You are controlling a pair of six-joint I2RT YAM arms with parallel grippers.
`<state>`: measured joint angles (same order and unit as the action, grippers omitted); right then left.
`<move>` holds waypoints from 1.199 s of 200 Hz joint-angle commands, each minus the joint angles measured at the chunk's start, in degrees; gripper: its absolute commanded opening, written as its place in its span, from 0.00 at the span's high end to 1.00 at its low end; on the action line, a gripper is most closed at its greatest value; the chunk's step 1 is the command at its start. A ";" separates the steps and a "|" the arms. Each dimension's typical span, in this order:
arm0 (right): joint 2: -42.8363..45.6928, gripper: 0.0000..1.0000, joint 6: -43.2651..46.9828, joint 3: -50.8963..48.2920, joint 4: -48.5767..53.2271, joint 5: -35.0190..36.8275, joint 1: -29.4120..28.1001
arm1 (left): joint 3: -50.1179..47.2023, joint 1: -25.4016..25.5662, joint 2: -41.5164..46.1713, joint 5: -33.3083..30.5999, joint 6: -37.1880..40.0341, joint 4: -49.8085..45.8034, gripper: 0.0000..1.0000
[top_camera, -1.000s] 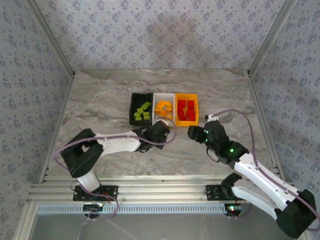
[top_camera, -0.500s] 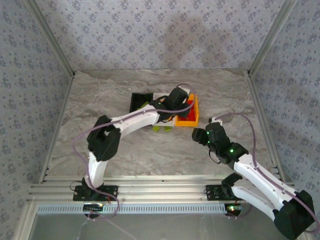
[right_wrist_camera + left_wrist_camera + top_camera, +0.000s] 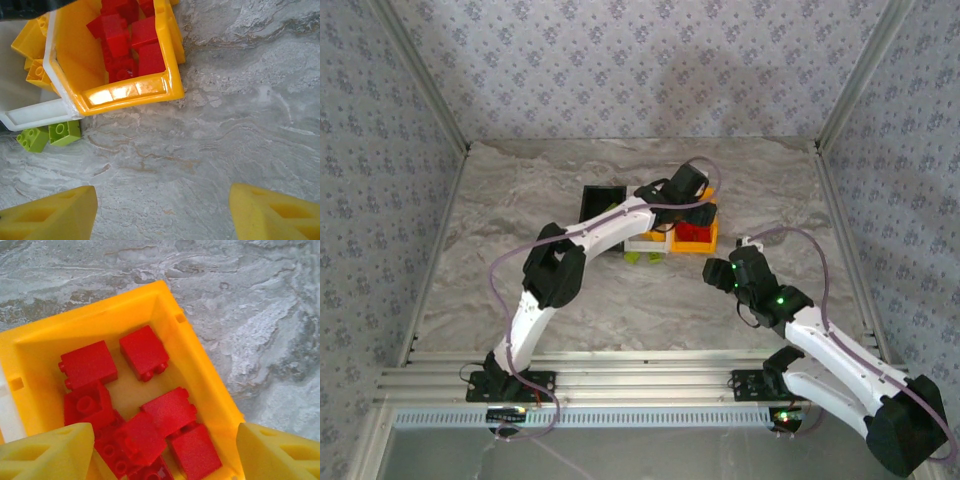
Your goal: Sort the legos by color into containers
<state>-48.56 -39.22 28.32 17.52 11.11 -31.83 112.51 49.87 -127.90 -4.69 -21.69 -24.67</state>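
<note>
The right gripper (image 3: 160, 202) is hovering wide open and empty over the counter (image 3: 225, 125); two lime green legos (image 3: 62, 132) are lying just beside the white bin (image 3: 35, 116); beyond, the left gripper (image 3: 165, 442) is hanging wide open, holding nothing, above red legos (image 3: 145, 352) sitting in the orange bin (image 3: 205, 375).

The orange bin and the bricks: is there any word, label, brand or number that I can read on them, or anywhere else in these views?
There is no readable text.
The orange bin and the white bin carry no label or number.
The studs of the red bricks and the green bricks are too blurred to show any mark.
</note>
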 commanded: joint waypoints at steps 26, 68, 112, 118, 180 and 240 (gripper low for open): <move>-2.36 0.28 1.25 0.56 -3.50 -3.77 0.25 | -18.97 1.94 22.20 2.18 -1.95 9.20 0.16; -7.05 0.28 1.62 1.73 -6.75 -5.33 -1.53 | -44.24 2.94 42.20 -0.16 -6.10 14.83 0.04; -14.44 0.28 1.80 5.11 -9.55 -4.23 -6.25 | -66.92 2.97 60.17 -6.08 -12.33 13.37 0.00; -15.67 0.28 1.73 5.60 -9.99 -4.13 -7.00 | -69.40 2.96 62.82 -6.86 -13.09 13.10 0.00; -30.67 0.28 -0.34 12.58 -14.30 -2.24 -14.27 | -84.65 -1.38 77.37 -9.90 -19.26 10.74 0.00; -44.27 0.27 -5.33 20.92 -12.91 4.35 -15.48 | -84.72 -2.22 78.46 -10.96 -18.58 8.23 0.00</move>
<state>-89.14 -41.10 45.78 3.57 10.15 -47.51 27.57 47.99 -50.96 -14.61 -39.62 -15.35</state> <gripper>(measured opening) 0.727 0.996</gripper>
